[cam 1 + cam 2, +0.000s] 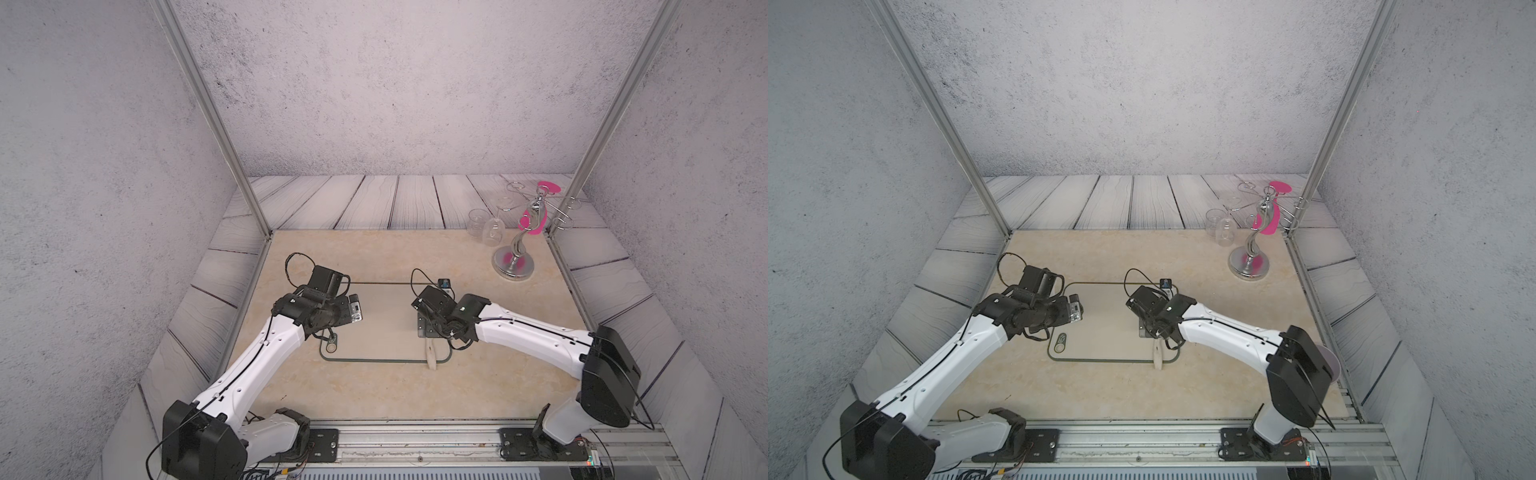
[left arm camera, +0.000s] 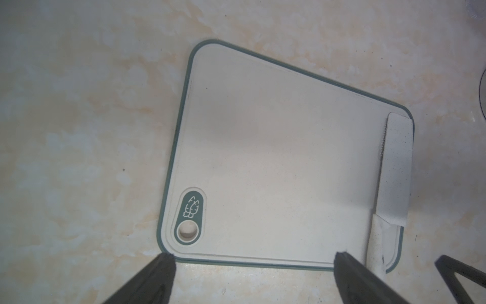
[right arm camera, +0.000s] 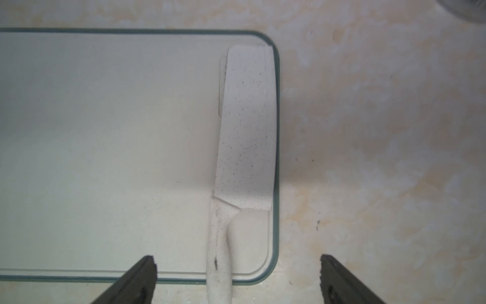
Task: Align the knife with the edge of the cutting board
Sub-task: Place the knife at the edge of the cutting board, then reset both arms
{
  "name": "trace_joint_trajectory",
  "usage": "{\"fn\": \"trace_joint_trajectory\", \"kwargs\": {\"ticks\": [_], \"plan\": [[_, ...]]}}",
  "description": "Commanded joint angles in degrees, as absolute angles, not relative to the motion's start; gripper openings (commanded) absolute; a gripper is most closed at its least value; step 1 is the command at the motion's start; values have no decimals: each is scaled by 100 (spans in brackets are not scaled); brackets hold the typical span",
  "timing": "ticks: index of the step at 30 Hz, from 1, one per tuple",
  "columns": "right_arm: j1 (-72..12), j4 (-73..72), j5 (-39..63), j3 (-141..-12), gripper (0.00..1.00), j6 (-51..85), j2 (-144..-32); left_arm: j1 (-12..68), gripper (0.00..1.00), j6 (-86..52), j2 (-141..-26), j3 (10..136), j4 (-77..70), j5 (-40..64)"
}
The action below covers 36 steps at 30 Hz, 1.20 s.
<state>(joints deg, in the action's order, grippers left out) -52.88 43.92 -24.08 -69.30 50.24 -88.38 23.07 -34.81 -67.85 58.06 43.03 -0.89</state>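
Cream marbled tabletop (image 1: 374, 257): pale speckled cleaver-like knife (image 3: 247, 126) lies along the beige, green-rimmed cutting board (image 3: 105, 131) edge. The left gripper (image 2: 252, 259) and right gripper (image 3: 236, 260) gape empty — a low retreat could nudge the overhanging handle askew.

Knife (image 3: 247, 126): matt, dark-speckled, plastic-looking.
Board (image 3: 105, 131): smooth matt plastic.
Table (image 3: 368, 158): smooth, marbled stone look.
Stand (image 1: 502, 266): glossy polished metal.
Glasses (image 1: 476, 223): clear glass.

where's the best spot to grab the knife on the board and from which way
Probably take the knife by its handle, coming down from above: the blade lies flat on the cutting board, while the thicker handle overhangs the near rim.
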Motion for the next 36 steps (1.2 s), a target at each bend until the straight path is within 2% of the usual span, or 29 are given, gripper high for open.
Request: {"fn": "trace_joint_trajectory", "kwargs": {"ticks": [1,7,12,16,20,27,33,36], "plan": [[-5184,4465,-3309,-6678,99,4560,-8311,2346,100,-3391,-6773,6064,4353,-729],[-4746,3202,-4648,-5671,99,3445,-7156,2346,100,-3248,-7024,6354,4113,-1955],[-3417,2346,-4006,-5070,99,2412,-6808,2306,100,-2560,-7060,6079,3143,-2991],[-2764,1419,-4211,-4616,99,1648,-6833,2005,100,-2153,-7148,5669,2386,-3459],[-2032,282,-3925,-3941,99,1367,-6960,1646,100,-1981,-7466,5335,1798,-3977],[-1001,-784,-3450,-3580,99,1165,-7663,1267,100,-1093,-8065,4361,-163,-4020],[-757,-2551,-3264,-3112,99,880,-8192,1077,100,-583,-8488,3699,-1795,-3741],[-736,-2994,-2632,-2953,99,583,-8143,1010,100,-450,-8504,3590,-2336,-3473]]}}
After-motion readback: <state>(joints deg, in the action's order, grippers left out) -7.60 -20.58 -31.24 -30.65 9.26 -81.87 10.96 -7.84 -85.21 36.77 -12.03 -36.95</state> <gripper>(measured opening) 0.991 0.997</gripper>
